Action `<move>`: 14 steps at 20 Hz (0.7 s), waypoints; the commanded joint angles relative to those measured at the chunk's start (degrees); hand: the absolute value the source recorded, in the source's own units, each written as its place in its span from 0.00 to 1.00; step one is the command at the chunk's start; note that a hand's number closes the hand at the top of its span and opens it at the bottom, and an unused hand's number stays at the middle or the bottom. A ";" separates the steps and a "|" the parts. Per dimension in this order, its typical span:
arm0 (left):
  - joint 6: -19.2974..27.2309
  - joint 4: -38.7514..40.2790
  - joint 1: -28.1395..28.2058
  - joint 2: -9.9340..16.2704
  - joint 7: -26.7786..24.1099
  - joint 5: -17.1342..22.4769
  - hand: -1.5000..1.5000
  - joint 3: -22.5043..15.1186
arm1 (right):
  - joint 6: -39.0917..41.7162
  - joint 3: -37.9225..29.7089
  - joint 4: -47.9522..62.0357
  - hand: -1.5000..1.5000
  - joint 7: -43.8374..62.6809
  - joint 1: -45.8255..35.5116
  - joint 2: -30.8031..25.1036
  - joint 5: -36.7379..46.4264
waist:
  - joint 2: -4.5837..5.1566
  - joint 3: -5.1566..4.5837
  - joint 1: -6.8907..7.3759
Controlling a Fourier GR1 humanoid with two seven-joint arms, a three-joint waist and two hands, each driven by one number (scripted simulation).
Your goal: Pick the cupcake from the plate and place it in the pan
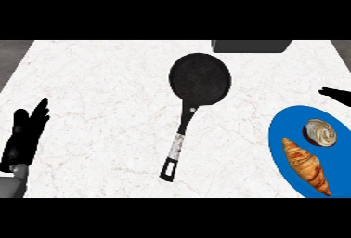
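A cupcake with pale swirled frosting sits on the upper part of a blue plate at the right edge. A black pan lies in the middle of the marble counter, its handle pointing toward me. The pan's dish holds nothing. My right hand shows only as dark fingers at the right edge, just above the plate and apart from the cupcake. My left hand rests open at the left edge, fingers up.
A croissant lies on the same plate below the cupcake. A dark box stands at the counter's far edge, right of the pan. Bare marble spreads between the pan and the left hand.
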 commanded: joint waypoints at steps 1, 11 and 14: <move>-1.48 -0.37 -1.04 -1.03 0.83 -1.26 0.50 1.65 | 2.00 -0.31 4.14 0.00 -1.75 -2.51 1.81 5.11 | 0.05 0.00 0.15; -2.47 1.37 -3.71 -5.05 1.67 -5.77 0.50 4.29 | 0.12 -2.39 3.99 0.00 -3.58 -0.10 9.48 12.93 | 0.03 0.00 -0.06; -5.79 0.86 -1.60 -3.75 1.25 -4.91 0.50 6.77 | 1.62 -3.34 6.69 0.00 -5.22 -1.70 10.47 14.57 | 0.02 0.00 0.07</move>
